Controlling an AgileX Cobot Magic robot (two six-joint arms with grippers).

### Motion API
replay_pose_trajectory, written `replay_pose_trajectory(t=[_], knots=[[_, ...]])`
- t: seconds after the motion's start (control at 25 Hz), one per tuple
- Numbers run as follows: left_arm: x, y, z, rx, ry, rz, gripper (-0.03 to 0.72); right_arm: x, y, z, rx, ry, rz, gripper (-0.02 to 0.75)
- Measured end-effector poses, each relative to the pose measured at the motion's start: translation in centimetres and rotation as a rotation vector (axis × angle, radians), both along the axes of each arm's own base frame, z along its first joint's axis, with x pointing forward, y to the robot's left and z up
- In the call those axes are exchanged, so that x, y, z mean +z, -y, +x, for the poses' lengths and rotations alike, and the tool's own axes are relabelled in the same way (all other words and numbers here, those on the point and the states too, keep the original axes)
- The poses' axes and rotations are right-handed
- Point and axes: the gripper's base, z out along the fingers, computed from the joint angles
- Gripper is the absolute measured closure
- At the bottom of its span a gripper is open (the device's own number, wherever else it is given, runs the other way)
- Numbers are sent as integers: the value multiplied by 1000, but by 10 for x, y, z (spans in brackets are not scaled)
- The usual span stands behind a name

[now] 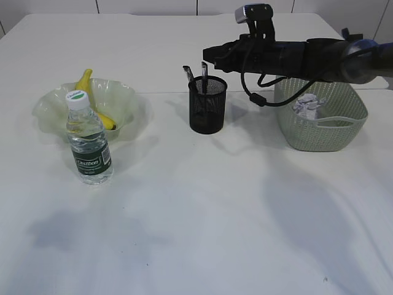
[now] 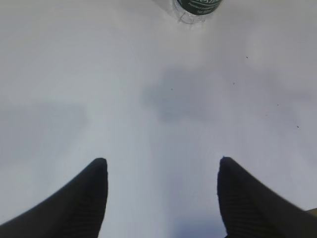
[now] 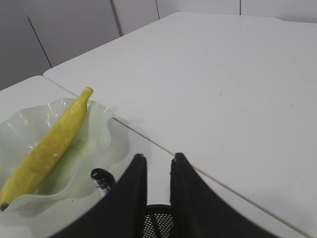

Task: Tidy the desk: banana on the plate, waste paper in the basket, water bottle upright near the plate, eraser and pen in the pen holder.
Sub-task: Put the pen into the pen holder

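Note:
The banana [image 1: 85, 82] lies in the pale green wavy plate [image 1: 126, 93]; both also show in the right wrist view, banana [image 3: 54, 141] on plate [image 3: 27, 119]. The water bottle [image 1: 89, 140] stands upright in front of the plate. Crumpled waste paper [image 1: 307, 104] lies in the green basket [image 1: 325, 138]. The black mesh pen holder [image 1: 207, 106] holds a pen [image 1: 188, 75]. The eraser is not visible. My right gripper [image 1: 210, 56] [image 3: 156, 157] hovers above the holder [image 3: 159, 218], its jaws a narrow gap apart and empty. My left gripper [image 2: 161, 166] is wide open and empty over bare table, below the bottle's base [image 2: 197, 7].
The right arm reaches from the right edge across the basket above holder height. A seam between two tabletops [image 3: 237, 193] runs behind the holder. The left arm is out of the exterior view.

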Motion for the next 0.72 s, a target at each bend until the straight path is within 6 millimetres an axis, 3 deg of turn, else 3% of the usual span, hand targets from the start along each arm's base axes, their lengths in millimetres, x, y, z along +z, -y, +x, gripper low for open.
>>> replay_pose_trajectory(t=[0.44,0.72], knots=[[0,0,0,-1,-6,0,200,1,1,-1,-13,-50,-23,596],[0,0,-1,-2,-10,2,200,40,3,-13,11,-40,-97,575]])
